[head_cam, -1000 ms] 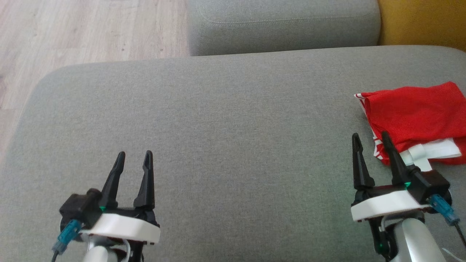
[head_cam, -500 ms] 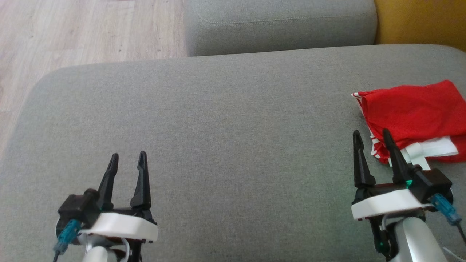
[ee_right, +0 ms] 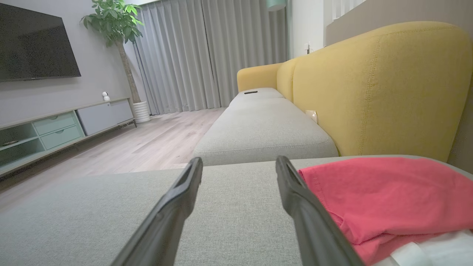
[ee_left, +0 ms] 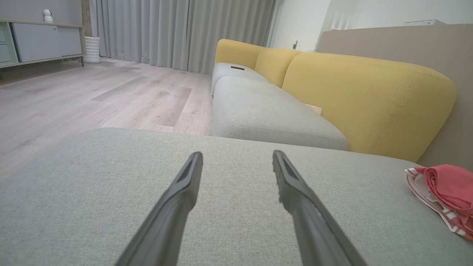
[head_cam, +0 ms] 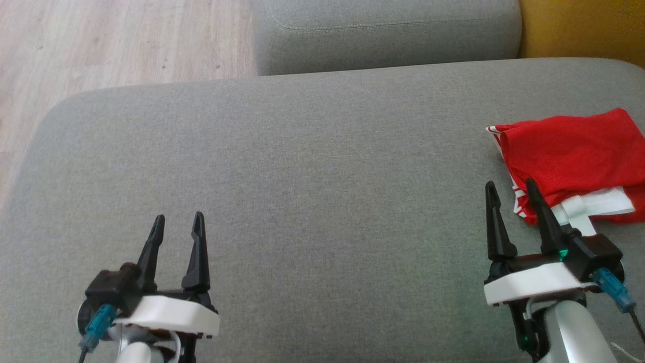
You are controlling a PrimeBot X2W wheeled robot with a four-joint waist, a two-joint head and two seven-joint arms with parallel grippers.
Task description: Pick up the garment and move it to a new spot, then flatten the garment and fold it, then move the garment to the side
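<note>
the bright red fabric garment (head_cam: 569, 156) lies folded into a rough, slightly skewed rectangle at the far right of a broad grey woven sofa cushion (head_cam: 302, 176). its right end runs off the edge of the head view. the top layer is plain red with soft creases. a white layer pokes out along the near edge, and a narrow red-and-white striped trim runs down the left edge. in the left wrist view the garment (ee_left: 447, 184) shows as a low stack of layers, with the striped trim at the bottom.

the right jaws stand wide apart with nothing between them, just at the garment's near left corner. one dark finger (head_cam: 544, 222) crosses that corner in the head view. i cannot tell whether it touches the cloth. in the right wrist view the red fabric (ee_right: 388, 195) lies just beside that finger.

the left jaws are also wide and hold nothing. their fingers (head_cam: 196, 252) are over bare cushion, well apart from the garment.

beyond the cushion sits a second grey seat cushion (head_cam: 383, 40), with a mustard-yellow upholstered backrest (head_cam: 579, 30) to its right and pale wood-plank floor (head_cam: 101, 45) to its left.
</note>
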